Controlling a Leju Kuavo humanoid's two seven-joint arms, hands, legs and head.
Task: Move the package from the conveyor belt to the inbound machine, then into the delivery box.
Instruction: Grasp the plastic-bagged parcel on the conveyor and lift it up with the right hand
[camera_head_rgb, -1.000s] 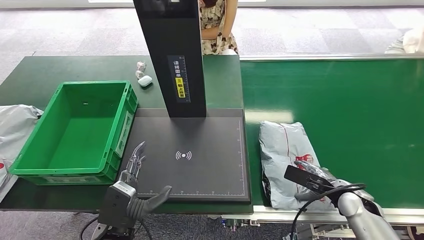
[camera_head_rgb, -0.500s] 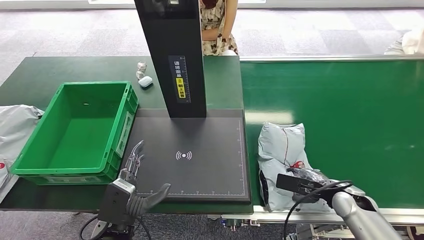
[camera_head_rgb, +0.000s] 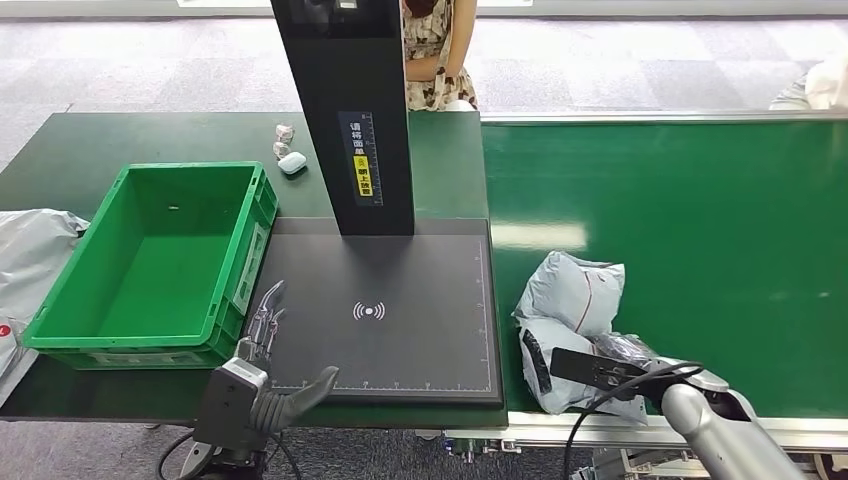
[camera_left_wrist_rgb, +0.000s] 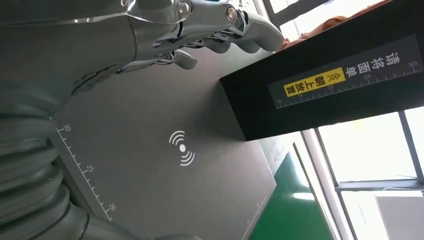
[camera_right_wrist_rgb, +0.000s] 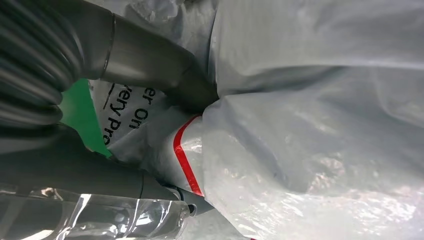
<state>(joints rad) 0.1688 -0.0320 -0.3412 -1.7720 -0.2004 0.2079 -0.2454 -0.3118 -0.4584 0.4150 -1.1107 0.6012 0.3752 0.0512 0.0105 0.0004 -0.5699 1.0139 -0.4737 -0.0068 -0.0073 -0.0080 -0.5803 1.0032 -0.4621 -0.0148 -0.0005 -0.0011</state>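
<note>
We see right robot hand (camera_head_rgb: 625, 352) gripping crumpled grey package (camera_head_rgb: 572, 300) on green conveyor belt (camera_head_rgb: 700, 220), long axis running near-to-far beside inbound machine (camera_head_rgb: 400, 330). Left robot hand (camera_head_rgb: 262, 345) spread, holding nothing.

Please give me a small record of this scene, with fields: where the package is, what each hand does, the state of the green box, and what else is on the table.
package: grey plastic bag, crumpled, on the green conveyor belt, beside the black scanner pad
right hand: grips the near end of the package; its fingers press into the plastic
left hand: open, holds nothing, at the pad's near left corner
green box: empty, left of the pad
other things: white earbud case and small silver items behind the box; a seated person behind the black scanner tower
</note>
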